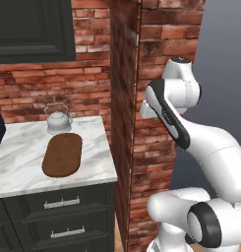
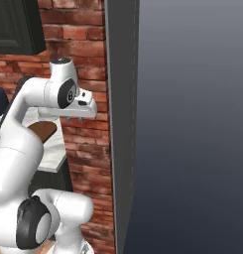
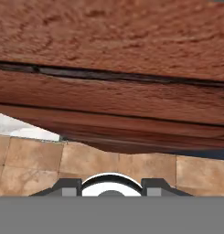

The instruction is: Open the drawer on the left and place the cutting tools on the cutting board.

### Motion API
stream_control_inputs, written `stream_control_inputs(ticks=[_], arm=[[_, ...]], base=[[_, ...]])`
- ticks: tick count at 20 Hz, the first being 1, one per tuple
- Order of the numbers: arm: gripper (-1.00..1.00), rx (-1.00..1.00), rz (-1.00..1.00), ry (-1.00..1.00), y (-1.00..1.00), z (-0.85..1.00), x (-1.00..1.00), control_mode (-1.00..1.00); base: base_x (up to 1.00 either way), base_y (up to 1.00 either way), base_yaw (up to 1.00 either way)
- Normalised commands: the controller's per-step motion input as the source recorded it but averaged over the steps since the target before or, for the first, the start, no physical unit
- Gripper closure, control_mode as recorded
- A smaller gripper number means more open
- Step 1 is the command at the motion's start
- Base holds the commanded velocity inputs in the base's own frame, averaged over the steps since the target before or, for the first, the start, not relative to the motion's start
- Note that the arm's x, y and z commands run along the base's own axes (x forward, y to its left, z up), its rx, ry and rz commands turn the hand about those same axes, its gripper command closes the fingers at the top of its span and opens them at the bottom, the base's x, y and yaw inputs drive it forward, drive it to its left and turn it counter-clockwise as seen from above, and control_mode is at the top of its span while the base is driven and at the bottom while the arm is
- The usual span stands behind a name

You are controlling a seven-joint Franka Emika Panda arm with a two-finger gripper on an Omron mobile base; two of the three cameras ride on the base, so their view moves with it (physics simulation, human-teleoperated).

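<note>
Resting on marble counter (image 1: pixel 23 167), bare cutting board (image 1: pixel 62 154), drawer (image 1: pixel 60 201) shut

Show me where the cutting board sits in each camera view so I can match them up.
Left base view: the cutting board lies centre-left on the marble counter, in front of the kettle.
Right base view: a brown sliver of it shows at the left edge, behind the arm.
Hand view: I can't make it out.
Shared landmark: the brick pillar.
</note>
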Motion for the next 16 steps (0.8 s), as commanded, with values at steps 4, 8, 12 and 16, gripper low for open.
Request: stream_control_inputs(ticks=[4, 8, 12, 16], arm=[[-1.0, -0.08, 0.04, -0.04, 0.5, -0.01, -0.37, -1.0], [-1.0, -0.35, 0.28, -0.07, 1.0, -0.22, -0.56, -1.0], [-1.0, -0.41, 0.28, -0.14, 0.89, -0.36, -0.56, -1.0], [-1.0, -0.38, 0.25, -0.19, 0.77, -0.43, -0.5, -1.0]], base=[[0.0, 0.0, 0.0], [0.0, 0.0, 0.0], [0.0, 0.0, 0.0], [0.0, 0.0, 0.0]])
